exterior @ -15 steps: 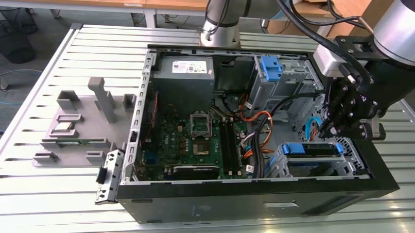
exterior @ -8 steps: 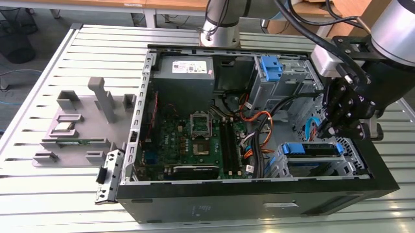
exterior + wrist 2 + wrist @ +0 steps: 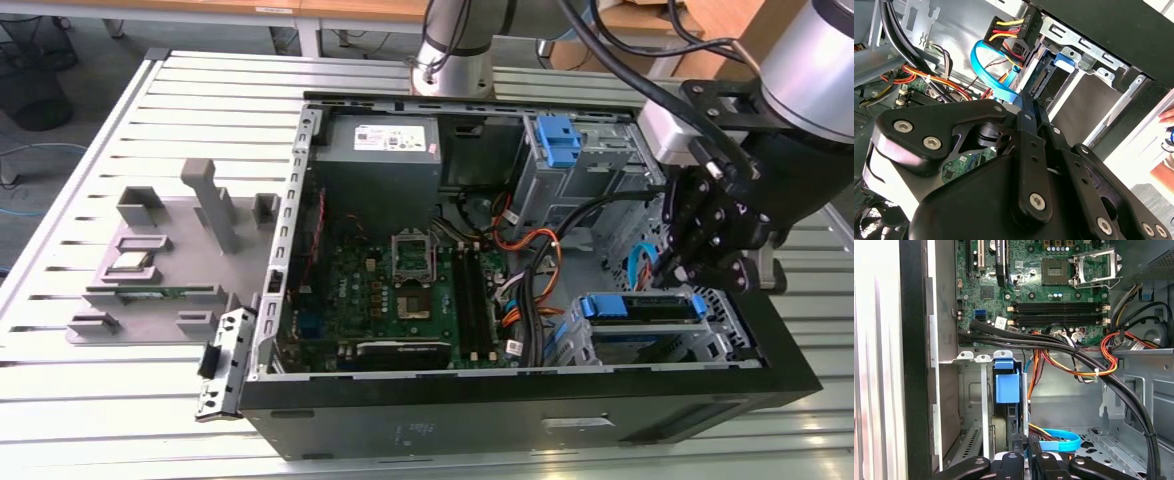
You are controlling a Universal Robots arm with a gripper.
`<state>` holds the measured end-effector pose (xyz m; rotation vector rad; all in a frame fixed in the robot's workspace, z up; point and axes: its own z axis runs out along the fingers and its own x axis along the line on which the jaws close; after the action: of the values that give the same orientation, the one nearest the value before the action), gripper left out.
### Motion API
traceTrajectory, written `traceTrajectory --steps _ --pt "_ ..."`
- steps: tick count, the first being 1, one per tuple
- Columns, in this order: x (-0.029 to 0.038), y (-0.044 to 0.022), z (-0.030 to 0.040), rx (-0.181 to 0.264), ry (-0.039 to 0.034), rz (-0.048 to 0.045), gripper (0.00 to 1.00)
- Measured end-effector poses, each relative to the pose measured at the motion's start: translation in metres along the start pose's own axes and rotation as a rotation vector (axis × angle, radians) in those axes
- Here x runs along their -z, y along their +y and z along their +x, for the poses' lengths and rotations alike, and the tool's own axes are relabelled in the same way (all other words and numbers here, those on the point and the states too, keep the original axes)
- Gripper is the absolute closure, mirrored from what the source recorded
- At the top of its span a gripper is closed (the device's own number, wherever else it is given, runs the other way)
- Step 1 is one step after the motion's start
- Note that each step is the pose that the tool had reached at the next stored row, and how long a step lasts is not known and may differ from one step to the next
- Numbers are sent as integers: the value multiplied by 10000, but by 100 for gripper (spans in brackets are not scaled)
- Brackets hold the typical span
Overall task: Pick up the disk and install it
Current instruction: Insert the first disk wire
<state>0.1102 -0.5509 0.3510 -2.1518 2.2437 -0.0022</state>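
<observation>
I see the black linkage gripper [image 3: 683,268] hanging just above the drive cage at the front corner of the open black computer case [image 3: 534,420], on the exterior view's right. Its fingers [image 3: 1021,442] look drawn close together, nearly meeting, but their tips are lost against the dark metal below — I cannot tell whether they pinch anything. In the second wrist view the gripper's own black links [image 3: 1029,150] block most of what lies under them.

The disk [image 3: 643,308], a flat drive in a blue plastic carrier bracket, sits in the grey metal bay just below the fingers; from outside I get only its blue top edge and a strip of silver beneath. In the first wrist view the bracket's blue tab [image 3: 1007,385] stands edge-on in the cage slot, right ahead of the fingers, with the drive body hidden behind the cage wall. Whether it is fully seated I cannot make out.

A light-blue flat data cable [image 3: 1061,441] curls beside the fingers, next to a bundle of orange, red and yellow wires [image 3: 1074,367]. Beyond them lies the green motherboard [image 3: 400,290], and a second blue bracket [image 3: 557,140] sits in the upper bay, well apart. At the edge of the second wrist view a person's hand [image 3: 1165,145] is cut off — only fingertips show.
</observation>
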Motion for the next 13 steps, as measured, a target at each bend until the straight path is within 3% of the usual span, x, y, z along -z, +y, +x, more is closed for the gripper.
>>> traceTrajectory --steps 13 --pt "-5 -1 13 4 1 27 84"
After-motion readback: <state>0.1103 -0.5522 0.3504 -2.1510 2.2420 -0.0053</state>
